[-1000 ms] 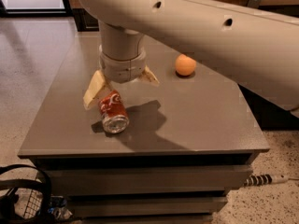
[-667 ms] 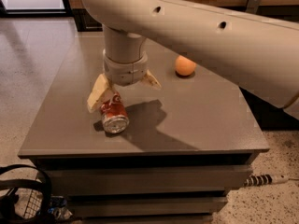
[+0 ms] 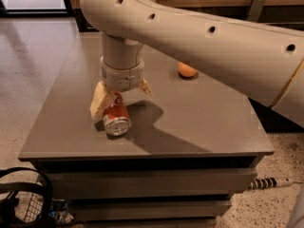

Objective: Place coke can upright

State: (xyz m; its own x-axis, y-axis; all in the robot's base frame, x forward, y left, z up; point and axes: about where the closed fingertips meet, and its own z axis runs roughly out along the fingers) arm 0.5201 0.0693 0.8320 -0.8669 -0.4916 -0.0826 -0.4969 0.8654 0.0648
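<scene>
The coke can point(image 3: 115, 116) is red with white lettering. It lies on its side on the grey table point(image 3: 204, 127), left of centre, with its silver end facing the front edge. My gripper point(image 3: 121, 101) hangs from the big cream arm straight above the can's far end. Its cream fingers point(image 3: 99, 101) are spread open, one at the can's left side and one up to the right, and they do not clamp the can.
An orange round object point(image 3: 187, 70) sits on the table behind and to the right of the gripper. The arm spans the upper right of the view. A black wire basket point(image 3: 21, 198) stands on the floor at lower left, and a cable point(image 3: 266, 183) lies at lower right.
The gripper has come down slightly over the can, still open. The can has not moved.
</scene>
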